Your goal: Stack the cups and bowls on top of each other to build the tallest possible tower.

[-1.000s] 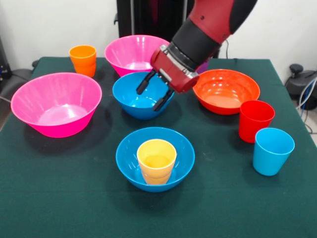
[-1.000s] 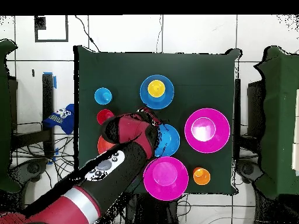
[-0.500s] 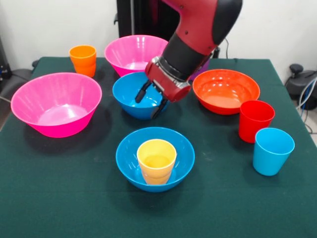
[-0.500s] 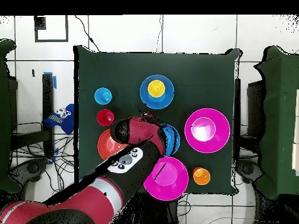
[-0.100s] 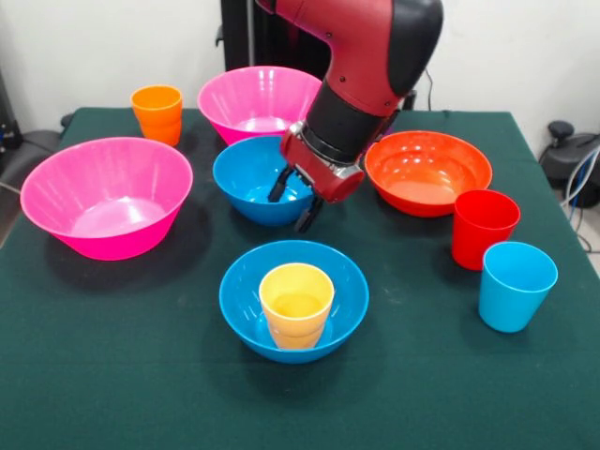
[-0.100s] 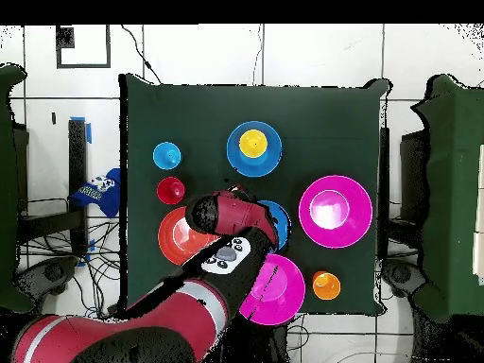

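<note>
The start of the tower (image 5: 294,300) sat near the table's front edge in the front view: a blue bowl (image 5: 246,291) with the yellow cup (image 5: 296,302) standing upright inside it, mouth up. Behind that, toward the middle of the green table (image 5: 112,375), I had the second blue bowl (image 5: 246,183), and my gripper (image 5: 293,200) was down at its right-hand rim. The two dark fingers (image 5: 278,185) were spread apart and straddled that rim, one inside the bowl and the other outside it, lower, by the wall. I could not tell from either view whether they touched the plastic.

Just beside the gripper on the right sat the shallow orange-red bowl (image 5: 428,172). In front of that stood the red cup (image 5: 483,228), and nearer still the light blue cup (image 5: 516,285), both upright and apart from each other. One pink bowl (image 5: 106,195) was at the left side of the table, the other pink bowl (image 5: 253,97) at the back, just behind the blue bowl I was working on. The orange cup (image 5: 157,113) stood at the far left corner. From overhead, the arm (image 6: 161,321) covered much of the second blue bowl and part of the back pink bowl.
</note>
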Tool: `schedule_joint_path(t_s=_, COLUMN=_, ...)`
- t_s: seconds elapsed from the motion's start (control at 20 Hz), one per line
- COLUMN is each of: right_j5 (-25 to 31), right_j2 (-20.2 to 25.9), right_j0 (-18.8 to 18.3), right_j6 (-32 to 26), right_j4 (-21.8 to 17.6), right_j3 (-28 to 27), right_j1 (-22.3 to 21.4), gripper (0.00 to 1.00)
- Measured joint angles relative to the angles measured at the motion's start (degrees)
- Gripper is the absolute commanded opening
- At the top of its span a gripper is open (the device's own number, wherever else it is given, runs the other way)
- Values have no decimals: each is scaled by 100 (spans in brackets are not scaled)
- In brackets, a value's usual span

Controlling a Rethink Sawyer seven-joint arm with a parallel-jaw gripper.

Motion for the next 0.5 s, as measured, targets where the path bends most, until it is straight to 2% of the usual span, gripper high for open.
schedule_joint_path(t_s=0.05, right_j5=0, right_j2=24, right_j0=2, right_j6=0, right_j4=-13, right_j3=3, right_j1=-9, gripper=0)
schedule_joint_path(t_s=0.5, right_j5=56, right_j2=61, right_j0=32, right_j6=0, right_j4=-104, right_j3=14, right_j1=-104, gripper=0)
